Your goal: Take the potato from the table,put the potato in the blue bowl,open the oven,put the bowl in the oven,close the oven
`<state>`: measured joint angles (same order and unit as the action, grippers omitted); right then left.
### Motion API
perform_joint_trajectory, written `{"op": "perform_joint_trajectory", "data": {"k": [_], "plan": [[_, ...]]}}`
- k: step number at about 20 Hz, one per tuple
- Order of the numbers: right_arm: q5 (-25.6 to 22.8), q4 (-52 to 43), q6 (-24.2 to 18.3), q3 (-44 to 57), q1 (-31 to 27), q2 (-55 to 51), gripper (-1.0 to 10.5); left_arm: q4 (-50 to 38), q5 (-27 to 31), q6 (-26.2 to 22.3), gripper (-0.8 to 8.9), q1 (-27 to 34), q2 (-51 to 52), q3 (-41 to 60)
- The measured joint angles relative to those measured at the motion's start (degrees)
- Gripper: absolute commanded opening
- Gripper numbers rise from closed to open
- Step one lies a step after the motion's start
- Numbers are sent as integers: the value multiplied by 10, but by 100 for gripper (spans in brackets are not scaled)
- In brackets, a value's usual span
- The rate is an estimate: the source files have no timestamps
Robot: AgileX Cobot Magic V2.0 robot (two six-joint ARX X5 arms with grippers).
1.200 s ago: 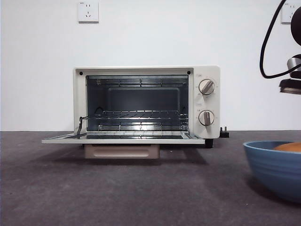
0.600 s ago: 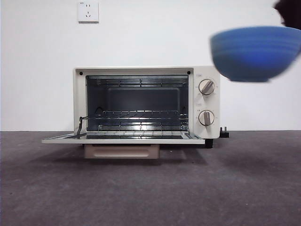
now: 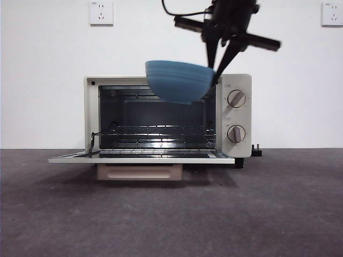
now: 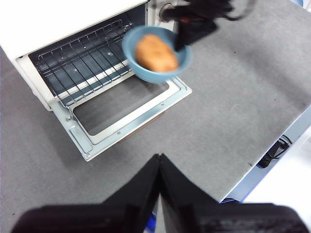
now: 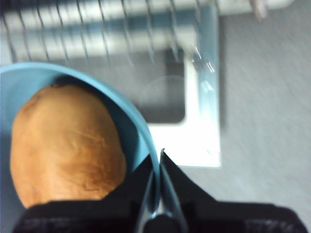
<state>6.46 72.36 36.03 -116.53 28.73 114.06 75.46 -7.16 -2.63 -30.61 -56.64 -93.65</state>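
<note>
Blue ceramic is in the air now: the blue bowl (image 3: 179,80) that stood low on the worktop (image 3: 171,214) a second ago, then swung high by the right edge of the front view half a second back, has travelled across and hangs in front of the upper part of the oven (image 3: 167,116) mouth. It tips a little, its far rim higher than the side I grip. That tells me the lift and most of the carry are done; what remains, as I judge it, is lowering the bowl onto the wire rack (image 3: 155,131) inside, letting go, and shutting the door.

The oven door (image 3: 140,158) lies folded down flat, so the way in is open.

My right hand (image 5: 158,160) is pinched nearly shut on the bowl's rim, one jaw inside the wall and one outside, with only the thin blue edge between them. The potato (image 5: 65,143) sits inside the bowl, resting against the wall just beside my grip; from the left wrist view it fills much of the bowl's middle (image 4: 155,52). With the bowl tilted, I would guess it could roll if I move sharply.

My left hand (image 4: 159,167) waits well back over the worktop, jaws closed together on nothing.
</note>
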Motion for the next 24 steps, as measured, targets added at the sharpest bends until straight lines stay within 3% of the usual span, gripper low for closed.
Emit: {"op": "perform_joint_trajectory", "data": {"k": [8, 13, 24], "plan": [[-9, 37, 69, -184, -3, 151, -12, 0, 0, -17, -5, 0, -1, 0], [-38, 31, 98, -195, -5, 179, -12, 0, 0, -28, -5, 0, -1, 0], [-47, 21, 148, -195, -29, 180, -12, 0, 0, -29, -5, 0, -1, 0]]}}
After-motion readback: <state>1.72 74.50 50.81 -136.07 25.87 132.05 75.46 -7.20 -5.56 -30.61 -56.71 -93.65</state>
